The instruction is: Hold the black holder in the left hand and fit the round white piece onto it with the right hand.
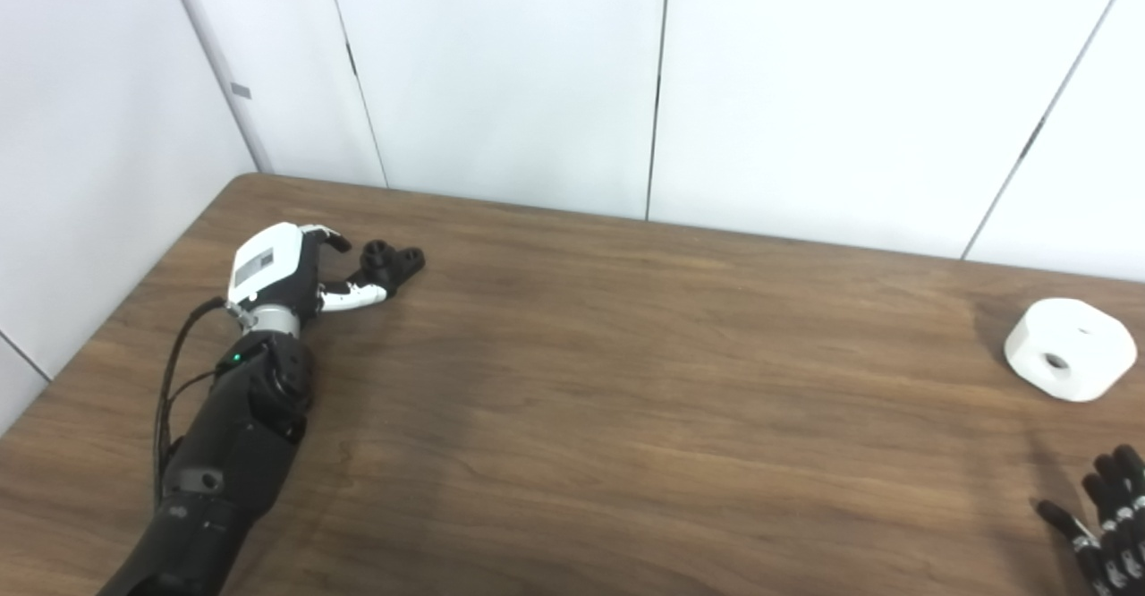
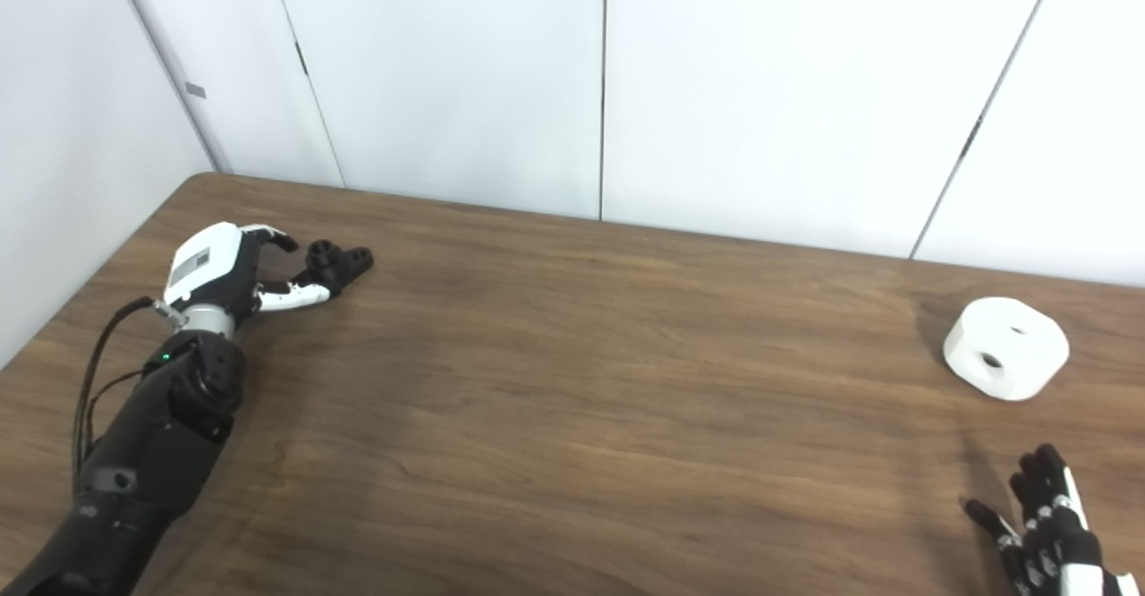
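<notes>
Stage: early, nothing fitted | black holder (image 1: pixel 392 262) at table (image 1: pixel 626 381) far-left, reached by left hand (image 1: pixel 284 276), fingers spread, not yet grasped | round white piece (image 1: pixel 1069 348) untouched far-right | right hand (image 2: pixel 1047 524) unclenched, empty.

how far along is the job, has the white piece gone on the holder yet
Not yet, it is early. Nothing is joined. In hand: the left robot hand has reached the holder on the table, fingers around it, not lifted. Left: the white piece sits untouched far right, with the right robot hand open short of it.
</notes>
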{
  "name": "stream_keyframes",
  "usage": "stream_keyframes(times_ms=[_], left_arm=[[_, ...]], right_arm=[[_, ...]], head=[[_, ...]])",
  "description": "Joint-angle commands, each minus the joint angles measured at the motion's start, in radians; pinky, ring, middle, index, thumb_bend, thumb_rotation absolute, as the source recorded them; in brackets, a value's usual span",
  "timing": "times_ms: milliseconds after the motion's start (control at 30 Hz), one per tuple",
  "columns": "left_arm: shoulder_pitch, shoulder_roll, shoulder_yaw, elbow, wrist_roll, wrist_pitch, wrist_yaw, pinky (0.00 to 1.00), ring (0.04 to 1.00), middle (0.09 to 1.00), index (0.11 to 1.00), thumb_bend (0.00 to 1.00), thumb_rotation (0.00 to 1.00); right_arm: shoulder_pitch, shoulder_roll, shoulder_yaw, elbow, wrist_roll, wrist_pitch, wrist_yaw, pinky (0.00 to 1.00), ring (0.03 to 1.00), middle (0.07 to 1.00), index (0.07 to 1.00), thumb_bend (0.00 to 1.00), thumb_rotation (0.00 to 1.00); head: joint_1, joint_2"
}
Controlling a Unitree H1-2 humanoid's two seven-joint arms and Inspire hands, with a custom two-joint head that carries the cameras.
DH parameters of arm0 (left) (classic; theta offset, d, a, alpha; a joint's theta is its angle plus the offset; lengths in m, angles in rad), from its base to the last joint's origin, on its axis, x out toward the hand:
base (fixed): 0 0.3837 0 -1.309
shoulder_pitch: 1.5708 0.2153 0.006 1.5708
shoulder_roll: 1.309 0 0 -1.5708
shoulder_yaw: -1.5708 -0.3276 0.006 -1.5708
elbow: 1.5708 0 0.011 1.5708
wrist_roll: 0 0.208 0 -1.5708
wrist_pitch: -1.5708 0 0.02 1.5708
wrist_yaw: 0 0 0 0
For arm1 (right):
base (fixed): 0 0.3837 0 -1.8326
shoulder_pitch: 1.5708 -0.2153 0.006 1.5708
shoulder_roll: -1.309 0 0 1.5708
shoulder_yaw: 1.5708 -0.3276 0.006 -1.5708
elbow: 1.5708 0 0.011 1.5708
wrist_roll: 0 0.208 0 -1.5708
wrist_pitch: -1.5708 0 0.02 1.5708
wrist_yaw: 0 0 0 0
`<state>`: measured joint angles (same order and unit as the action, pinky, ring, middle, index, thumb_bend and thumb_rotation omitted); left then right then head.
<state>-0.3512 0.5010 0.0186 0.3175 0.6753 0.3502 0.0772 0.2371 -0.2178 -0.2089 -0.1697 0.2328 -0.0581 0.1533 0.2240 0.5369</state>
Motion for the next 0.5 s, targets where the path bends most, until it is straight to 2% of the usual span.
stream_keyframes(times_ms=[0,167,467], left_arm=[[-0.043,0.041,0.001,-0.012,0.003,0.001,0.023,0.95,0.935,0.881,0.702,0.92,0.38],[-0.041,0.038,-0.013,-0.011,0.002,0.011,0.023,0.94,0.925,0.863,0.679,0.9,0.34],[-0.038,0.035,-0.028,-0.013,-0.011,0.029,0.014,0.94,0.927,0.859,0.663,0.91,0.34]], right_arm=[[0.035,0.001,0.013,0.008,0.004,0.036,0.004,1.0,1.0,0.995,1.0,0.62,1.0],[0.037,0.001,0.014,0.007,-0.003,0.035,0.002,1.0,1.0,0.991,1.0,0.61,1.0],[0.037,0.004,0.014,0.002,-0.002,0.041,-0.003,1.0,1.0,0.975,1.0,0.62,1.0]], head=[[-0.001,0.002],[-0.002,0.003],[-0.006,0.008]])
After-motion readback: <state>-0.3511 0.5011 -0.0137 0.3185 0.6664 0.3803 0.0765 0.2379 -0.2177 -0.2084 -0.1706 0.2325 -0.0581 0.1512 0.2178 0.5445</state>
